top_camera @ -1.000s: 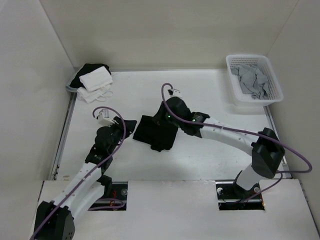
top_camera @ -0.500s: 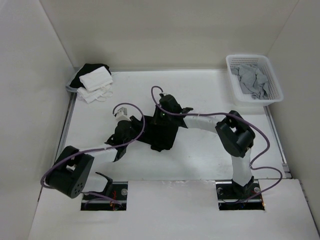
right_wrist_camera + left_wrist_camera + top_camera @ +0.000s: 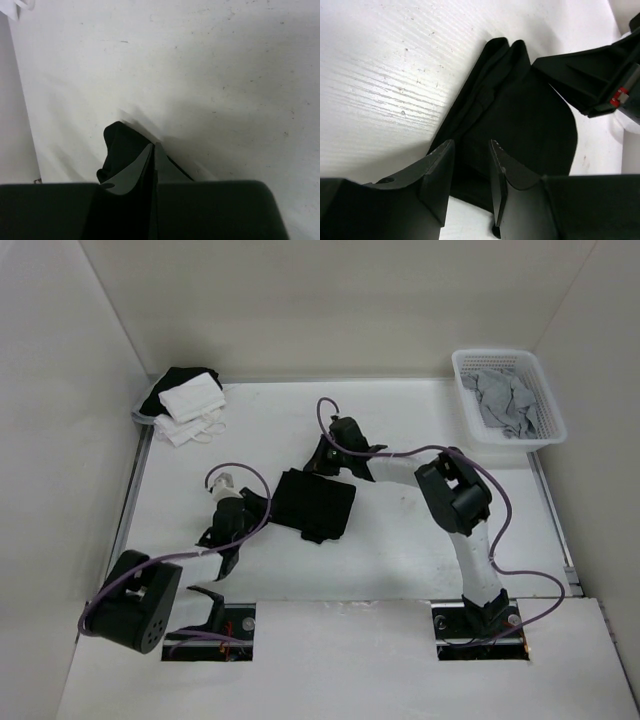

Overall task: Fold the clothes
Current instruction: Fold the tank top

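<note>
Nearest, lower left of the top view: left hand [image 3: 471, 150], fingers apart, nothing between them that I can call gripped. It points at the left edge of the black T-shirt [image 3: 318, 505]. In the left wrist view the layered hem runs up just beyond the fingertips, toward upper centre.

The T-shirt is centre frame on the white surface [image 3: 420, 540], flat and already a compact rectangle of stacked layers. My reading: the folding is far along, and both hands work its edges to square or tighten the packet.

Right hand [image 3: 152, 147], just above the shirt in the top view, at its upper edge, arm reaching in from the lower right. Fingers are pressed together. In its wrist view a small hump of black fabric sits right at the tips. Whether a pinch of cloth is caught between them, I cannot tell.

The shirt thus lies between the two hands, left hand at one edge, right hand at the opposite upper edge.

Far back: white cloths [image 3: 192, 400] on a black cloth [image 3: 185, 375], upper left; basket [image 3: 500, 450] holding a grey garment [image 3: 505, 400], upper right. Both are well apart from the work.
</note>
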Action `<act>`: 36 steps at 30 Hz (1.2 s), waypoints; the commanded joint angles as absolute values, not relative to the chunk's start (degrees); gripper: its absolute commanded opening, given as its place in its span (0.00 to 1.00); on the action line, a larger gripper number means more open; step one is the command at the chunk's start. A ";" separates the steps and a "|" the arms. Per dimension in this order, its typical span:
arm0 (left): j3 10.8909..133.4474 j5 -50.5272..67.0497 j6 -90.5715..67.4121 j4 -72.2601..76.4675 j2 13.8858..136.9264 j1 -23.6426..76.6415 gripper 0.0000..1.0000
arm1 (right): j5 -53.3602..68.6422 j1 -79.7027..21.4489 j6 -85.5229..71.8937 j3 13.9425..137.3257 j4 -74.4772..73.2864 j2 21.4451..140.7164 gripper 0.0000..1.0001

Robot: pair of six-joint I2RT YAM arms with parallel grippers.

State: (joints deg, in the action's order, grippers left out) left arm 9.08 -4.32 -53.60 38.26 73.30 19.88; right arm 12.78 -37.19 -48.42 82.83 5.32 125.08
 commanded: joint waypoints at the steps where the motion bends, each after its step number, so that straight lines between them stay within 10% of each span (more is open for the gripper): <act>1: 7.82 -3.34 -54.14 38.33 66.91 19.64 0.31 | 14.76 -36.96 -49.92 85.96 11.25 123.41 0.07; 12: 11.69 -8.79 -50.54 18.30 42.73 24.39 0.33 | 13.36 -36.17 -49.66 57.34 24.60 98.11 0.33; 21: 15.20 -8.96 -46.06 5.64 37.71 23.60 0.38 | 3.89 -37.04 -46.32 30.26 29.79 76.76 0.09; 29: 18.45 -11.69 -44.74 -6.05 35.59 15.96 0.48 | -5.53 -32.49 -41.75 26.27 29.09 63.81 0.64; 36: 18.02 -11.60 -45.18 -8.53 35.07 9.10 0.52 | -11.86 -25.36 -41.83 23.57 34.70 66.35 0.75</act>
State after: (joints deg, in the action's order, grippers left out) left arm 16.27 -10.63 -46.11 -7.18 36.36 10.63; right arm -6.87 -26.74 -42.57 25.17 28.62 65.32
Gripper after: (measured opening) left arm 0.521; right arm 0.738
